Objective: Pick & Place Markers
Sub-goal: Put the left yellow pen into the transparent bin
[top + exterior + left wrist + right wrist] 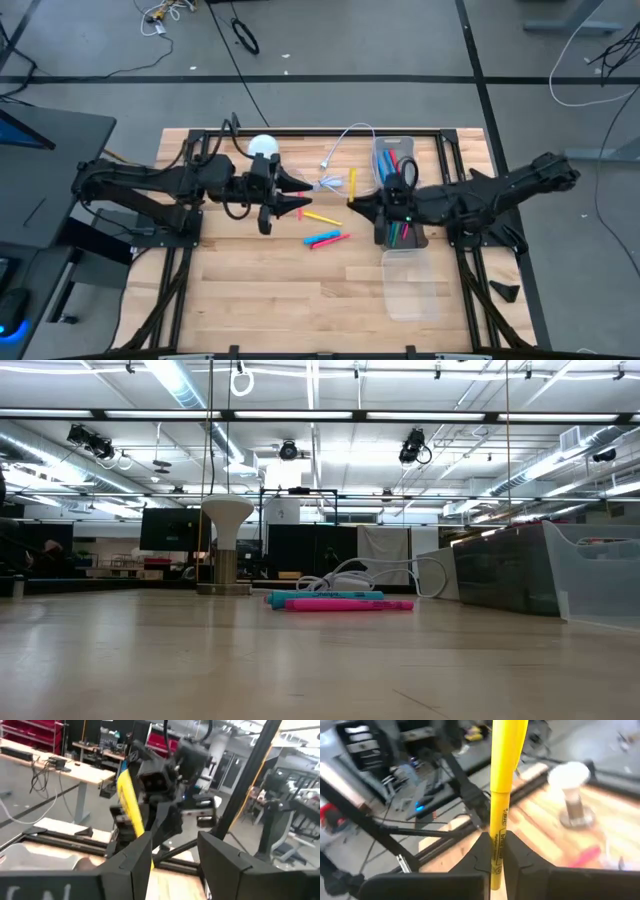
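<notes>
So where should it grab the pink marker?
Probably the end of the pink marker that sticks out past the blue marker, coming straight down from above. It lies flat on the table with the blue one snug beside it, so only that end leaves room for fingers on both sides.

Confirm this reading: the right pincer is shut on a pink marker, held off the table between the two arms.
Wrong colour. The right pincer is shut on a yellow marker, as the right wrist view shows. The rest stands: it is held off the table between the two arms, and the pink marker lies on the table.
</notes>
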